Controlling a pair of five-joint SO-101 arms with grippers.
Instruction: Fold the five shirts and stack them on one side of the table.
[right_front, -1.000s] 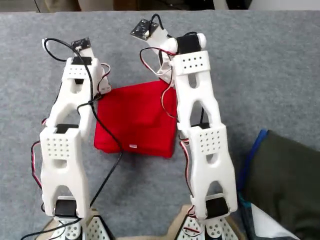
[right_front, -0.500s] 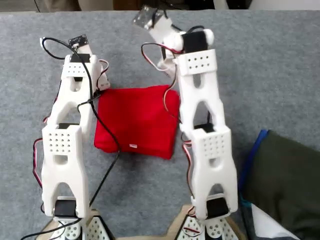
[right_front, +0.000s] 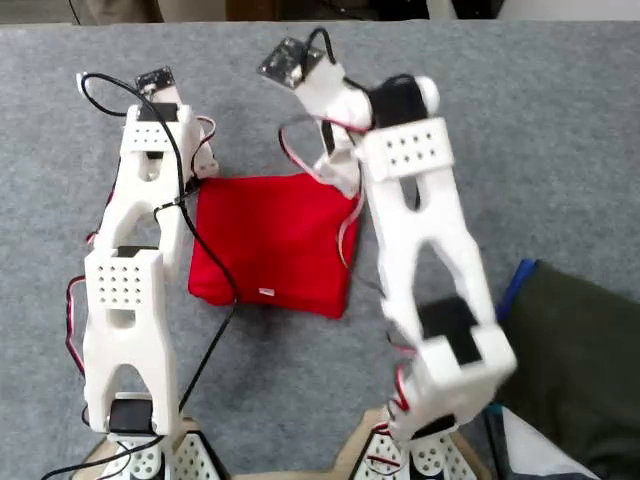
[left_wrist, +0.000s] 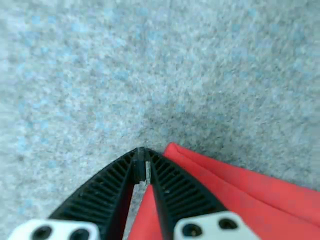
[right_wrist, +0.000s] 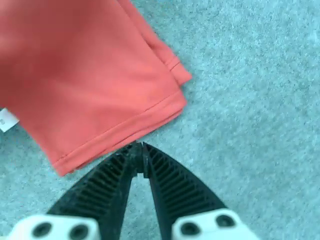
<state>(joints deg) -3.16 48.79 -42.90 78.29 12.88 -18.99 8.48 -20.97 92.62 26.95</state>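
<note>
A folded red shirt (right_front: 270, 240) lies in the middle of the grey table, between the two arms. In the left wrist view my left gripper (left_wrist: 141, 156) is shut, its tips low over the cloth right beside a far corner of the red shirt (left_wrist: 235, 190). My right gripper (right_wrist: 139, 148) is also shut and holds nothing; it hovers just off the hemmed edge of the red shirt (right_wrist: 85, 75). In the high view the left arm (right_front: 150, 180) stands along the shirt's left side and the right arm (right_front: 410, 200) leans over its far right corner.
A pile of dark green folded shirts (right_front: 575, 370) sits at the near right, with a blue edge (right_front: 512, 290) and a white piece (right_front: 535, 445) showing beside it. Bare grey table covering (right_front: 540, 130) stretches over the far right and far left.
The right arm has tilted and swung toward the right, its wrist pulling back off the shirt's far right corner. The left arm and the red shirt have stayed put.
</note>
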